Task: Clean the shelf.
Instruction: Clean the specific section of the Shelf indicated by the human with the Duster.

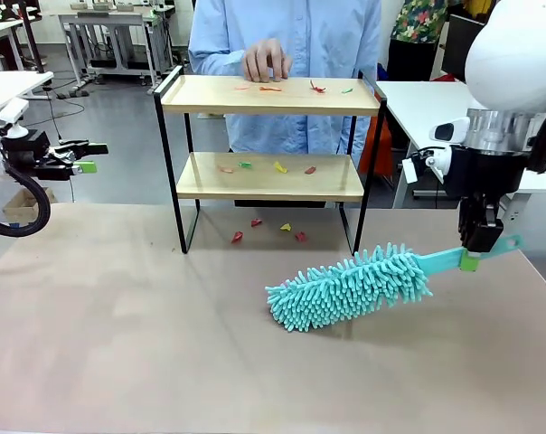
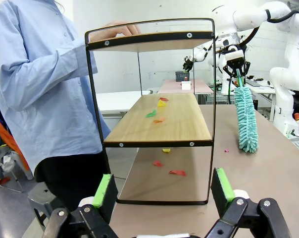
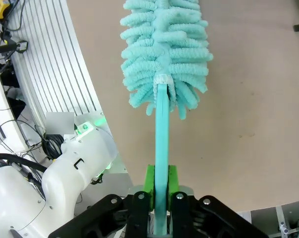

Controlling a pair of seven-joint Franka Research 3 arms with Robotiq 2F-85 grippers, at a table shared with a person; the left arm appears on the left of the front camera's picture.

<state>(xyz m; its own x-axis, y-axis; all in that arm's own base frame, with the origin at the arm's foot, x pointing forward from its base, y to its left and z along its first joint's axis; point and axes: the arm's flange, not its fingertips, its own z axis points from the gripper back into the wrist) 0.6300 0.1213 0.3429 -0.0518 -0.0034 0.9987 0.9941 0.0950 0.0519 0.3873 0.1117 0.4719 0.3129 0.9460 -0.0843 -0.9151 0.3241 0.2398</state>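
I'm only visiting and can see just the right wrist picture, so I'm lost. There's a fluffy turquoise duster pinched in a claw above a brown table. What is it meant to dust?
Observer: A small two-tier shelf, made of light wooden boards in a thin black metal frame. It stands on the brown table beyond the fluffy turquoise duster.
Visitor: Is it dirty?
Observer: Yes. Small coloured scraps lie on both boards, and more lie on the table underneath.
Visitor: Is anyone nearby?
Observer: A person in a light blue shirt stands behind the shelf, with one hand at the far edge of the top board.
Visitor: And the other claw?
Observer: The left claw is open and empty, off to the left and apart from the shelf.
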